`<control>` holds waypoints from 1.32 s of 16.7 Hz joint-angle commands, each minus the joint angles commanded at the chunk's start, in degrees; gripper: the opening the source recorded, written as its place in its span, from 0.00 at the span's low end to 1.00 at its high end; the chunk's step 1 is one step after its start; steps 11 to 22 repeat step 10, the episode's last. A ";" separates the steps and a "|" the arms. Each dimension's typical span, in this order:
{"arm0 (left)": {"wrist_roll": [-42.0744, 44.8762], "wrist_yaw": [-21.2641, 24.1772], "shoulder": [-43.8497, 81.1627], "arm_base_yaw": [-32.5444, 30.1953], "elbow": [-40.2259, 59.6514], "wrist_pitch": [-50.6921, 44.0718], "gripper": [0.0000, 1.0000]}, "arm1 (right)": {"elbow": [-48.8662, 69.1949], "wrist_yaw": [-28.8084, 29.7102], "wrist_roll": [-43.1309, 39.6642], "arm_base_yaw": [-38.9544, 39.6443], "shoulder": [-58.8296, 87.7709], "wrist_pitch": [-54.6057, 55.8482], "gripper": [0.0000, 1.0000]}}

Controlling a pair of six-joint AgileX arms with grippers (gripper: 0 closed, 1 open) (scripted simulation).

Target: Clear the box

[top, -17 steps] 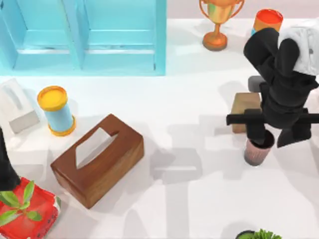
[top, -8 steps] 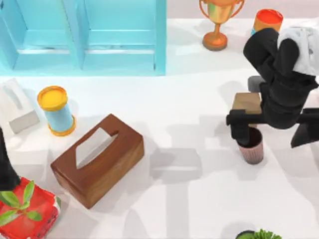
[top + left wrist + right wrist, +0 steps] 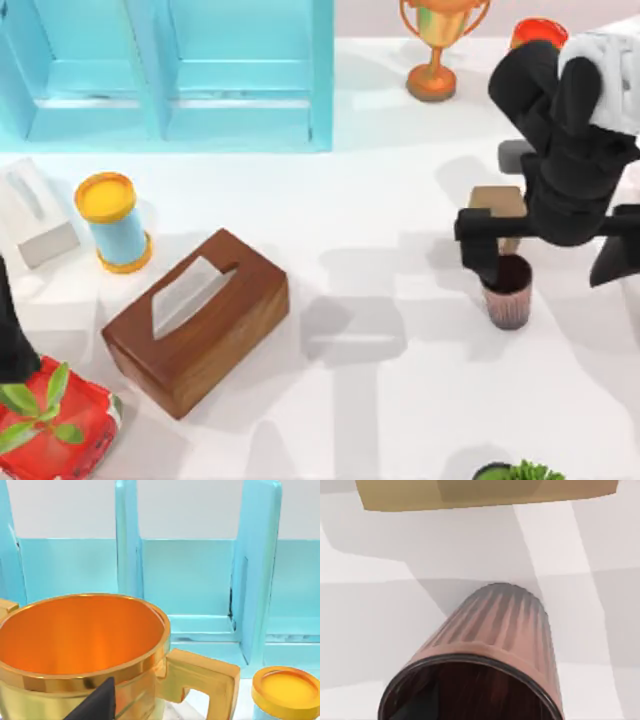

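Right gripper (image 3: pixel 545 255) hangs at the table's right, one finger inside the ribbed brown cup (image 3: pixel 507 291); whether it grips I cannot tell. That cup stands upright, mouth up, on the white table (image 3: pixel 380 400), just in front of the tan box (image 3: pixel 498 206). Left arm (image 3: pixel 12 330) waits at the left edge.

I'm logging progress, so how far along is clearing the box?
Done: the tan box looks bare on top. In hand: the right gripper has its jaws over the rim of the ribbed cup, beside the box. Left: letting go and pulling away. The left arm sits parked at the table's left edge.
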 joint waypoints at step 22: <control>0.00 0.00 0.00 0.00 0.00 0.00 1.00 | 14.70 -0.19 -0.25 -0.23 -3.61 -18.08 1.00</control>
